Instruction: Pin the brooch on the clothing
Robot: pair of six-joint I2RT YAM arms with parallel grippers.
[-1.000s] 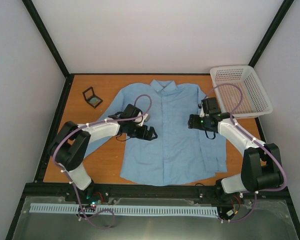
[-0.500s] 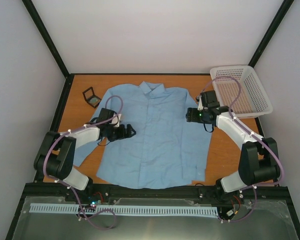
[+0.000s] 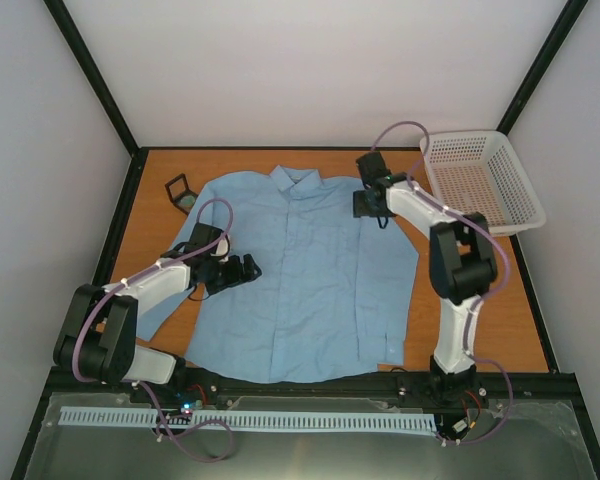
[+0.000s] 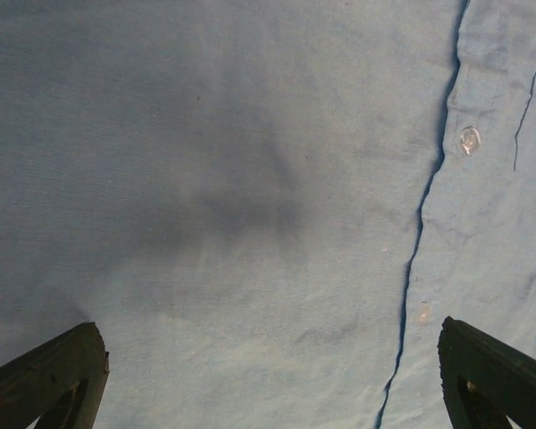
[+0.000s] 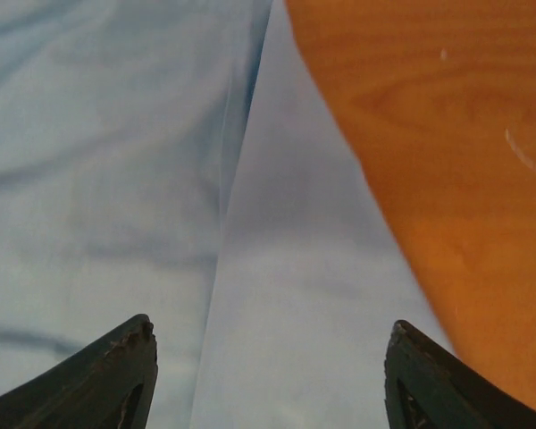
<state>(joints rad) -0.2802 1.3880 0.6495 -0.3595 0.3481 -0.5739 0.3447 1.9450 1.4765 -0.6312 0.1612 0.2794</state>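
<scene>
The brooch [image 3: 188,203] seems to sit in its open box [image 3: 179,186] at the table's [image 3: 500,310] far left, just beside the shirt [image 3: 310,280], not yet picked up. The shirt lies flat, front up, likely spread to give a smooth spot for pinning. The left gripper [image 4: 268,326] hovers over the chest beside the placket [image 4: 420,223], fingers wide apart, empty; the right gripper [image 5: 270,322], partly open and empty, is at the far shoulder edge, probably for straightening the cloth

1 shirt [image 3: 300,270], 1 basket [image 3: 483,178], 1 blk box [image 3: 181,190], 2 arms [image 3: 160,278] [image 3: 418,205]
</scene>
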